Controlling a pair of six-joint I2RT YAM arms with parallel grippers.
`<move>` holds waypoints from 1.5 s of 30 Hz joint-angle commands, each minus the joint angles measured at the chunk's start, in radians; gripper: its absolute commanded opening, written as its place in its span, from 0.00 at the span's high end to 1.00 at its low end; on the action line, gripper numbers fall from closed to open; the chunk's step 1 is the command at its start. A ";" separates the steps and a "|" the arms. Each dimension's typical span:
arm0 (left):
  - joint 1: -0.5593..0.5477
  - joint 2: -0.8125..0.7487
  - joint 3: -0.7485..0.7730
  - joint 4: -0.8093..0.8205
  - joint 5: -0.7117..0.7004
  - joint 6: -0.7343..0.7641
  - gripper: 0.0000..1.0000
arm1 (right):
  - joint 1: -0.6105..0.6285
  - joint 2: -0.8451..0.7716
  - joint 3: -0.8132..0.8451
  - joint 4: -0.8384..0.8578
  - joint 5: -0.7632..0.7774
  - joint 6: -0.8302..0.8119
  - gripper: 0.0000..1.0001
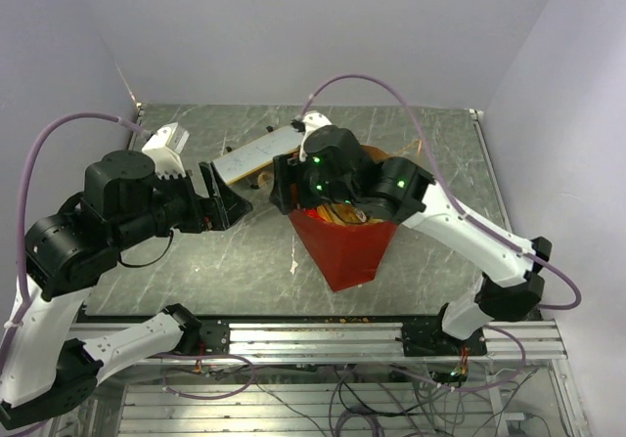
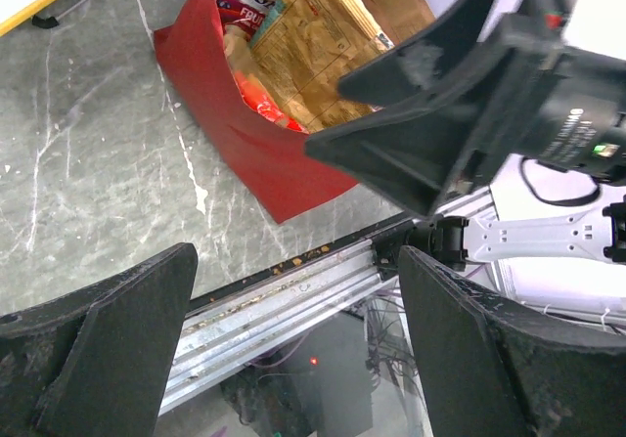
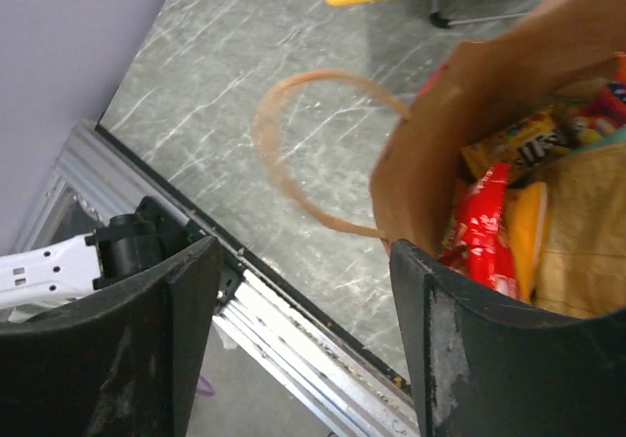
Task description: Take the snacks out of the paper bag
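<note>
Two spread pincers, right pincer (image 3: 303,253) at paper bag (image 3: 423,163) rim, left pincer (image 2: 293,257) over table (image 2: 88,163) edge

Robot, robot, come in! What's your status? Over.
Left pincer open, empty, beside paper bag. Right pincer open, empty, at bag's rim. Snacks inside bag. Handle loops beside right pincer.

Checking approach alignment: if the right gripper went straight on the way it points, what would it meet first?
Probably the paper bag: its tan handle loops across the line of the open right gripper, with one finger level with the rim. The snacks sit off to the side. Depth is unclear.
</note>
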 commanded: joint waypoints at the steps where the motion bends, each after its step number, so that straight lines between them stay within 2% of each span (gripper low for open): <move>1: 0.000 0.011 -0.004 0.007 -0.010 -0.024 0.05 | -0.016 -0.084 0.004 -0.071 0.125 0.024 0.28; 7: 0.001 0.022 -0.047 0.066 0.033 -0.043 0.05 | -0.037 -0.119 0.053 -0.121 0.189 0.011 0.23; 12: 0.001 0.034 -0.090 0.107 0.062 -0.062 0.05 | -0.085 -0.120 0.085 -0.182 0.252 0.011 0.23; 17: 0.000 0.065 -0.119 0.141 0.080 -0.071 0.05 | -0.261 -0.106 0.110 -0.230 0.196 -0.011 0.23; 23: 0.000 0.146 -0.105 0.138 0.056 -0.052 0.05 | -0.407 -0.079 0.143 -0.276 0.203 -0.072 0.21; 30: 0.002 0.260 -0.081 0.147 0.058 -0.017 0.05 | -0.656 -0.037 0.151 -0.305 0.157 -0.134 0.20; 39: 0.033 0.323 -0.087 0.179 0.067 0.007 0.05 | -0.786 -0.091 -0.020 -0.232 0.007 -0.181 0.23; 40: 0.039 0.325 -0.088 0.182 0.070 0.010 0.03 | -0.791 -0.097 -0.038 -0.228 -0.004 -0.182 0.24; 43: 0.054 0.332 -0.085 0.181 0.065 0.021 0.15 | -0.798 -0.117 -0.088 -0.212 -0.040 -0.197 0.31; 45: 0.062 0.335 -0.082 0.180 0.059 0.029 0.20 | -0.799 -0.125 -0.110 -0.205 -0.048 -0.203 0.33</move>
